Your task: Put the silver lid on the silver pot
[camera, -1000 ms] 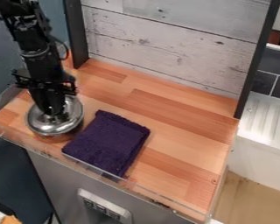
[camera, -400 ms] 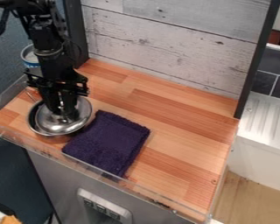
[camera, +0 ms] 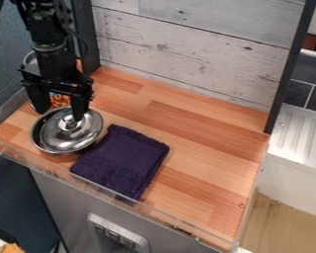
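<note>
Before the pale plank wall [camera: 187, 44], a wooden counter [camera: 207, 148] holds the silver pot [camera: 36, 134], its silver lid [camera: 68, 137] resting off-centre on top, beside a folded purple cloth [camera: 124, 160]. Above the lid, the gripper [camera: 60, 115] hangs, jaws wide apart, gripping nothing. White ribbed drainboard [camera: 305, 133] stands at right.
</note>
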{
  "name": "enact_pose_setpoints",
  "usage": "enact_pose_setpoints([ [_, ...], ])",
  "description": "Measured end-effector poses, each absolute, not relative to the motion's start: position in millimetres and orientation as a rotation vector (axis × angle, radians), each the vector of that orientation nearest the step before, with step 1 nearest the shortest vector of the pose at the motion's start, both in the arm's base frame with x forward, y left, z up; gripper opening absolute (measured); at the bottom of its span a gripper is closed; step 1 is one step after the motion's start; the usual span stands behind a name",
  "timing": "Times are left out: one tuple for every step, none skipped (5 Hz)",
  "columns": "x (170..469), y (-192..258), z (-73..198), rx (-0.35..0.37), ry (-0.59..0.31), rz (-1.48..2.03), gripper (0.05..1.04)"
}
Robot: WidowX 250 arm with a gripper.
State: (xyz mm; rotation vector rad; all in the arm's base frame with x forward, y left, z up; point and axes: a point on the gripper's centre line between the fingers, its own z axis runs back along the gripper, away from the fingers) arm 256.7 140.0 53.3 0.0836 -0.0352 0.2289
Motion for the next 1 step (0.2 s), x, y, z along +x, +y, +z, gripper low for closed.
enact_pose_setpoints([
  [256.1, 138.6, 67.7, 0.087, -0.069, 0.210, 1.008],
])
